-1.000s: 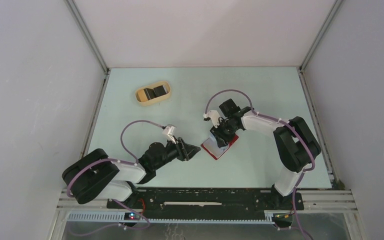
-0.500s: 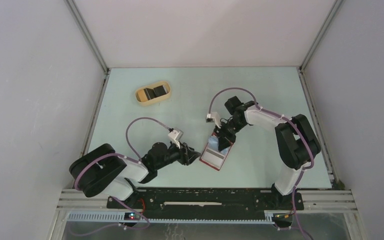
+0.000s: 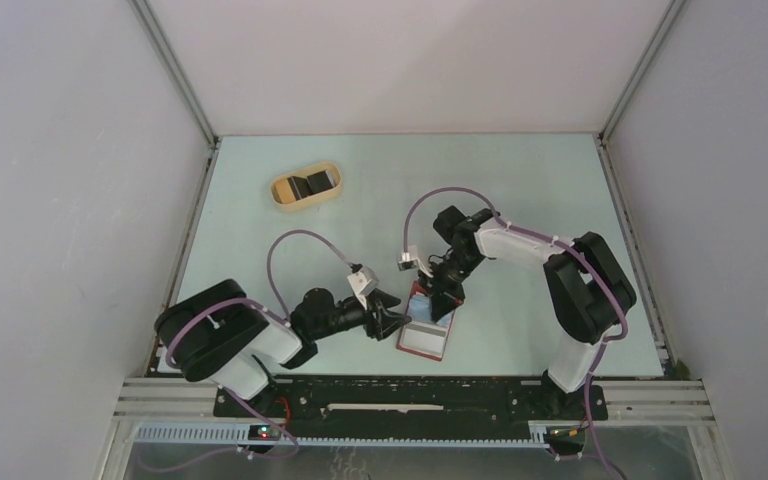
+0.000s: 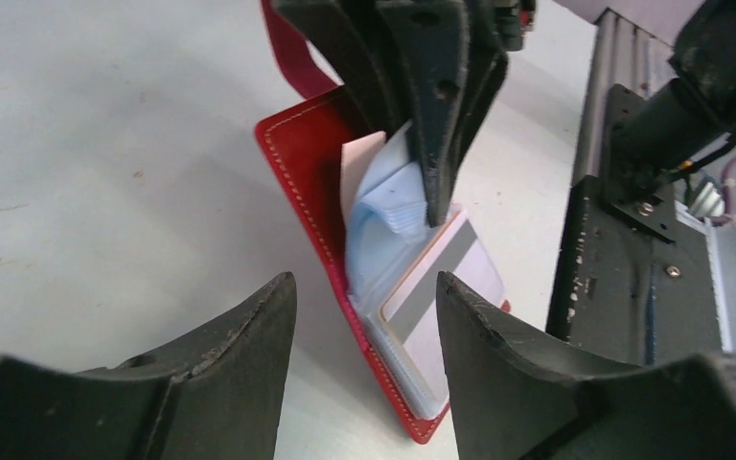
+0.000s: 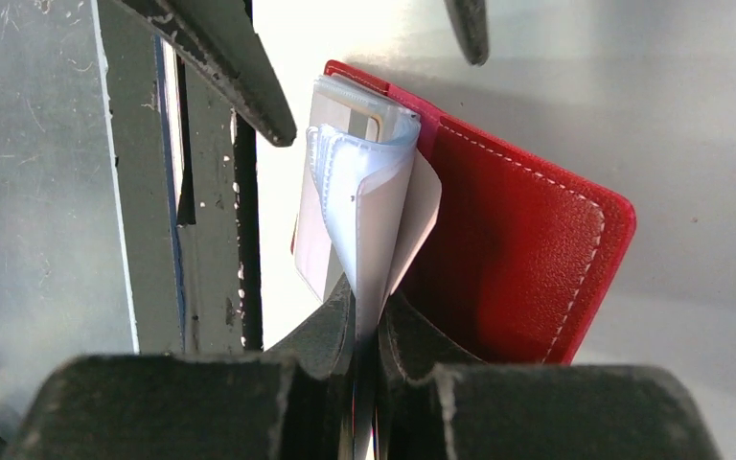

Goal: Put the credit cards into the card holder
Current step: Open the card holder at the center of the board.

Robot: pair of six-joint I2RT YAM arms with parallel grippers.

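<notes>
The red card holder (image 3: 426, 336) lies open on the bench (image 3: 520, 180), near its front edge, between the two arms. The right pincer (image 5: 364, 309) is almost closed, pinching the holder's pale blue inner pockets (image 5: 359, 201) and holding them up off the cover. A credit card (image 4: 441, 264) with a grey stripe seems to sit in the pockets below. The left pincer (image 4: 362, 283) stands open and empty, just beside the holder's left edge.

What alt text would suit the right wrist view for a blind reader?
The right jaws pinch the pale blue pocket leaves of an open red card holder lying on the table. A card shows beside the leaves.
</notes>
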